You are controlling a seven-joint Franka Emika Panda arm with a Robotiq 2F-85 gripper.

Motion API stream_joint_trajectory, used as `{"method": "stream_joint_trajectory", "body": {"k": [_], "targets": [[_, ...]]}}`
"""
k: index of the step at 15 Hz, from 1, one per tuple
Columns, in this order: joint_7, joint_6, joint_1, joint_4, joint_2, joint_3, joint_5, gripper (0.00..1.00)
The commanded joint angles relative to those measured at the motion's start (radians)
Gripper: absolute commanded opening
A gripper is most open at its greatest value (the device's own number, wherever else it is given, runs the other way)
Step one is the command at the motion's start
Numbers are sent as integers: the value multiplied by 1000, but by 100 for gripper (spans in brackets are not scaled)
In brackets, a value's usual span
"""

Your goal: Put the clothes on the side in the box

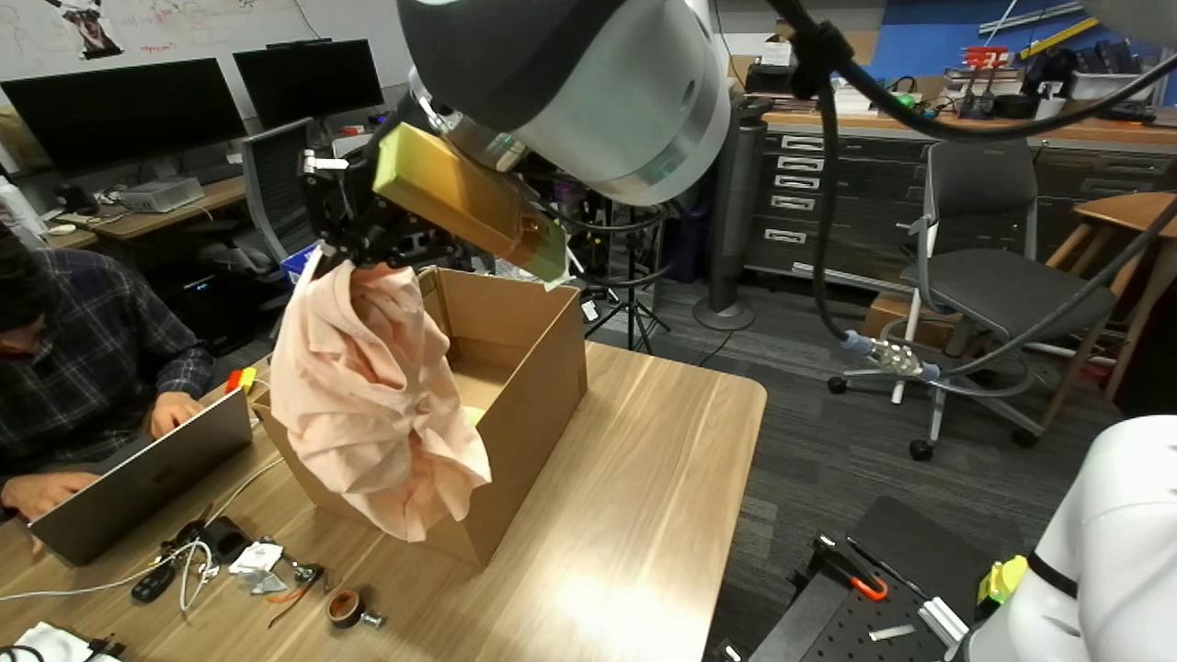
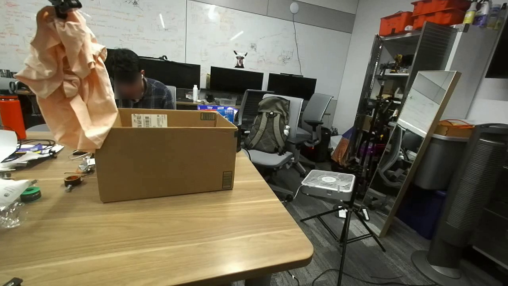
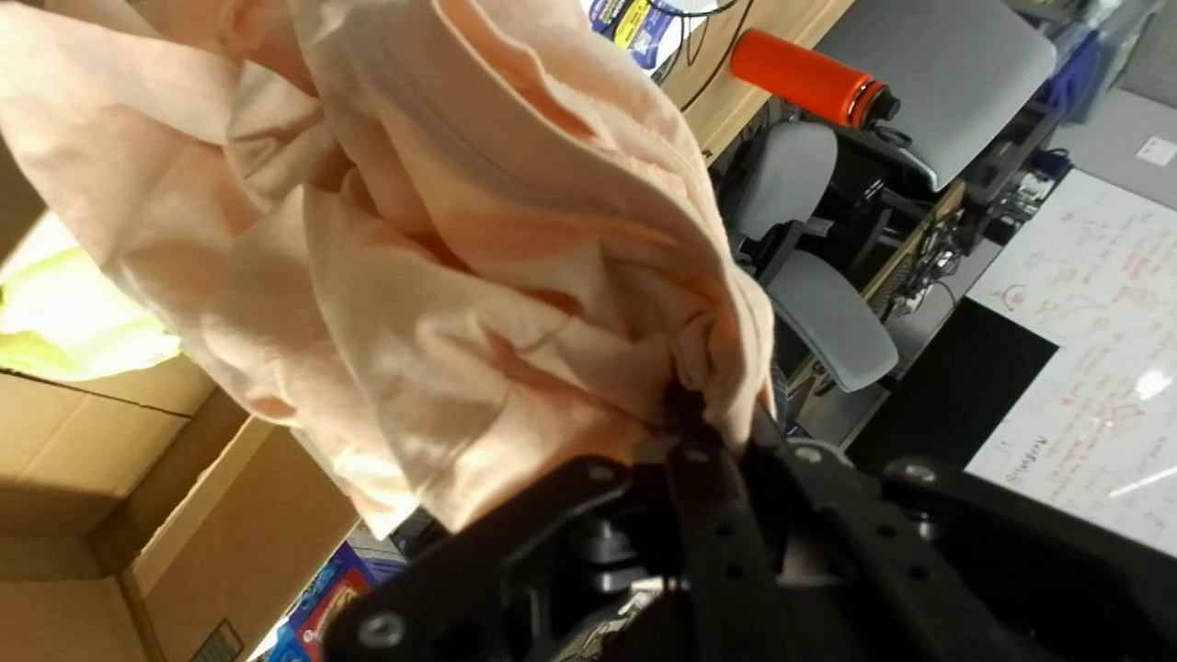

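A crumpled peach-pink garment hangs from my gripper. It also shows in an exterior view and fills much of the wrist view. My gripper's fingers are shut on the upper end of the cloth. The open cardboard box stands on the table. In both exterior views the garment hangs at one end of the box, its lower end below the rim level and outside the box. A bright yellow item lies inside the box, partly hidden by the garment.
The wooden table bears a laptop, a tape roll, cables and small parts beside the box. A person sits at the laptop close to the box. An orange bottle and papers stand at the table's far side.
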Motion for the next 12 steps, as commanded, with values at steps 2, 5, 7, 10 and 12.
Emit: {"method": "stream_joint_trajectory", "body": {"k": [2, 5, 7, 10, 12], "targets": [[102, 21, 33, 88, 6, 36, -36, 4], [160, 25, 35, 141, 28, 63, -66, 3], [196, 43, 25, 161, 51, 79, -110, 3], [286, 67, -8, 176, 103, 92, -240, 3], [389, 57, -38, 196, 145, 91, -358, 3]]}}
